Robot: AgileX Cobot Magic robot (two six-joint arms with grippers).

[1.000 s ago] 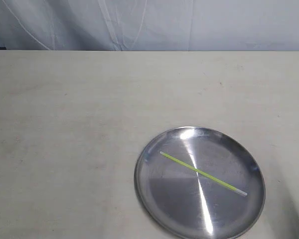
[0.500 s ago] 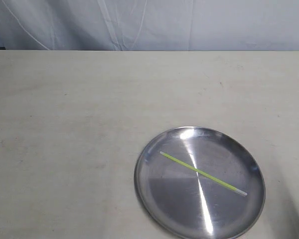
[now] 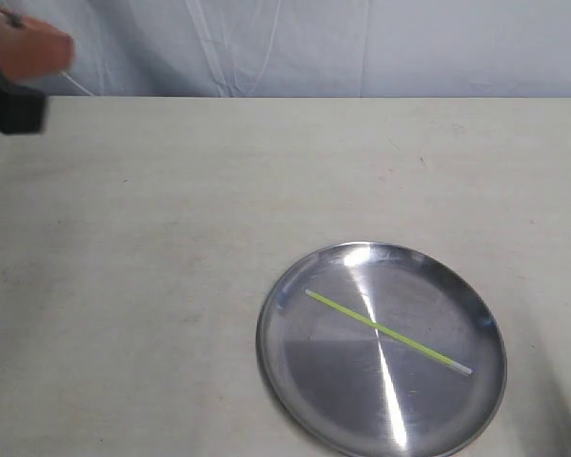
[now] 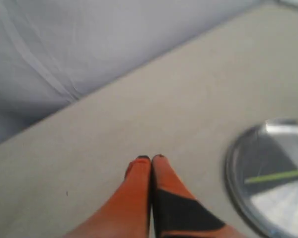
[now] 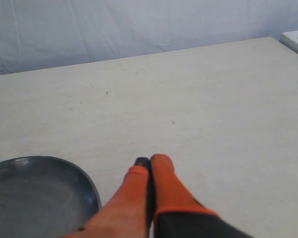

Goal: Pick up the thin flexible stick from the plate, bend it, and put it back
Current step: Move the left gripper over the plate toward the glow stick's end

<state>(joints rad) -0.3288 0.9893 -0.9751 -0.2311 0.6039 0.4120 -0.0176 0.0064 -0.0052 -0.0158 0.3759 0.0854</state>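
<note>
While the thin flexible stick [image 3: 388,331] lies flat & straight inside the plate [image 3: 305,381], neither gripper touches it. In the ext. view the stick runs diagonally across the plate's middle, green end toward upper left, pale tip toward lower right, both ends inside the rim. The plate sits on the table [image 3: 152,248], right of centre & near the front edge of that view, w/ a bright streak of glare down its middle.

The left gripper [image 3: 24,57] shows as a blurred orange-and-black shape at the far upper-left corner of the ext. view, by the table's back edge, well apart from the plate. Its wrist cam shows the two orange fingers [image 4: 139,178] pressed together, tips touching, nothing btwn them; one finger has a black patch. The same cam catches part of the plate [image 4: 232,168] w/ a bit of the green stick [image 4: 275,176] on it.

The right gripper [image 5: 150,161] shows only in its own wrist cam: orange fingers [image 5: 164,183] closed against each other, nothing held, over bare table w/ the plate [image 5: 64,193] near.

A pale grey-blue cloth backdrop [image 3: 381,48] hangs behind the table, w/ folds.
</note>
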